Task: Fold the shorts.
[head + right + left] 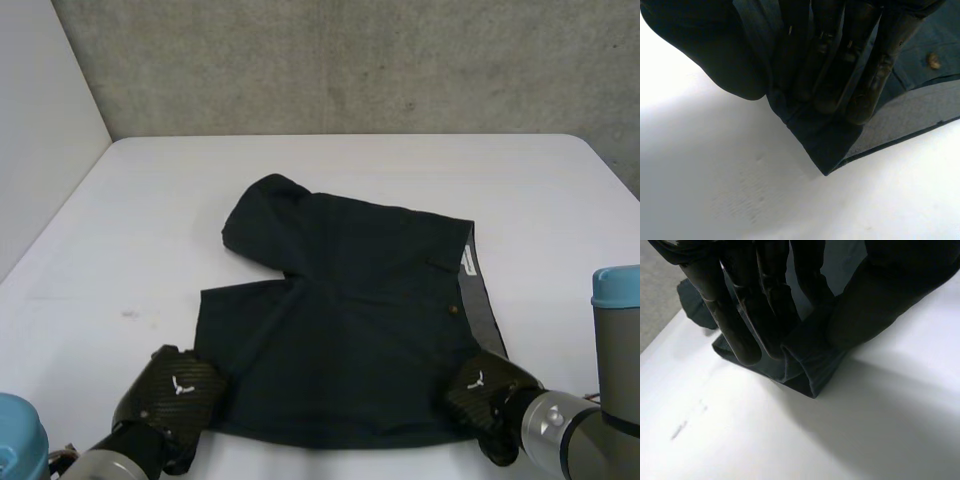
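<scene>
Head view | dark shorts [340, 320] lay flat on tabletop [150, 200], waistband [482, 290] toward right arm | judged light, soft, limp; best taken at near corners | left robot hand [175, 395] pinched leg-hem corner | right robot hand [480, 395] pinched waistband corner

Bare white table [140, 220] lies open to the left, right and beyond the dark shorts [350, 310]. A grey concrete wall [350, 60] closes the far side, a white panel [40, 130] the left. The left hand [175, 395] and right hand [485, 395] block the shorts' near corners.
</scene>
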Robot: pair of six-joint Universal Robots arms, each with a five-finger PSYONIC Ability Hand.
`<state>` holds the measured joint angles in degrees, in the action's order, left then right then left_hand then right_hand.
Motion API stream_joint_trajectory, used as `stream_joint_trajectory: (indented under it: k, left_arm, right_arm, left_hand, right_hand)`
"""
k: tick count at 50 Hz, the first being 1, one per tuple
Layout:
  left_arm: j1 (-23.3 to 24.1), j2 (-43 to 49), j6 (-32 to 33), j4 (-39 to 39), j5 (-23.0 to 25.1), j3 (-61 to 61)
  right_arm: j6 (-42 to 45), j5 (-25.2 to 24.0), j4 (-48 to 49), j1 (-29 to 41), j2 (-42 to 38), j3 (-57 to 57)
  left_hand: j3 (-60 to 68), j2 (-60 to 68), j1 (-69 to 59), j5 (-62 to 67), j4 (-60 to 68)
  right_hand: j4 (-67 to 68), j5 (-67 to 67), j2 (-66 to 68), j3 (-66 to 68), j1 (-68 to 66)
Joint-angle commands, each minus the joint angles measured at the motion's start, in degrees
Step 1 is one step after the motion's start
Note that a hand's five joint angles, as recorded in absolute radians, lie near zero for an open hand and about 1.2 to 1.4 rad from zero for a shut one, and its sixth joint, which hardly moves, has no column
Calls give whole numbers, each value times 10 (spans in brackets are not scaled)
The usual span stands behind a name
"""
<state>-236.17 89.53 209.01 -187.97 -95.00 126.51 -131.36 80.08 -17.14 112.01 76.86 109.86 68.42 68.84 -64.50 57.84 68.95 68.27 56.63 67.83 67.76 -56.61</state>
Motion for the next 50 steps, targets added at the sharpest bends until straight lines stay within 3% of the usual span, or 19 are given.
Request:
stream_joint_trajectory:
  k: [1,2,3,5,13,17,21,29,36,47,50]
  left_arm:
    - [26,1,17,29,3,-10]
    - [26,1,18,29,3,-15]
    - [24,0,18,29,3,-33]
    - [20,-1,16,24,3,-55]
    - [-67,14,9,-72,31,-164]
    - [-109,84,2,-149,102,-207]
    - [-118,175,-9,-195,157,-271]
    - [-133,363,-18,-182,170,-429]
    - [-134,452,-19,-144,171,-517]
    - [-129,503,-19,-108,172,-580]
    - [-129,507,-18,-107,170,-587]
  right_arm:
    - [27,-2,-43,-11,14,15]
    - [31,-4,-40,-20,18,15]
    - [32,-7,-40,-22,20,15]
    - [31,-12,-37,-26,22,13]
    - [30,-35,-21,-32,23,11]
    - [30,-42,-8,-32,24,11]
    - [28,-43,15,-31,24,11]
    - [25,-43,37,-31,22,11]
    - [25,-43,49,-31,17,11]
    - [25,-43,69,-31,10,10]
    - [25,-42,76,-31,10,10]
  left_hand:
    - [84,80,-124,90,79]
    - [-53,-57,13,-47,-58]
    - [-309,-313,269,-303,-314]
    - [-409,-413,369,-403,-414]
    - [-424,-428,385,-418,-429]
    - [-412,-416,373,-406,-417]
    - [-397,-401,358,-391,-402]
    - [-312,-316,272,-306,-317]
    - [-288,-292,248,-282,-293]
    - [-295,-299,255,-289,-300]
    - [-159,-163,120,-153,-164]
  right_hand:
    - [117,134,122,122,-234]
    - [117,134,122,122,-234]
    - [117,134,122,122,-234]
    - [117,134,122,122,-234]
    - [117,134,122,122,-234]
    - [117,134,122,122,-234]
    - [117,134,122,122,-234]
    - [117,134,122,122,-234]
    - [117,134,122,122,-234]
    - [117,134,122,122,-234]
    - [117,134,122,122,-234]
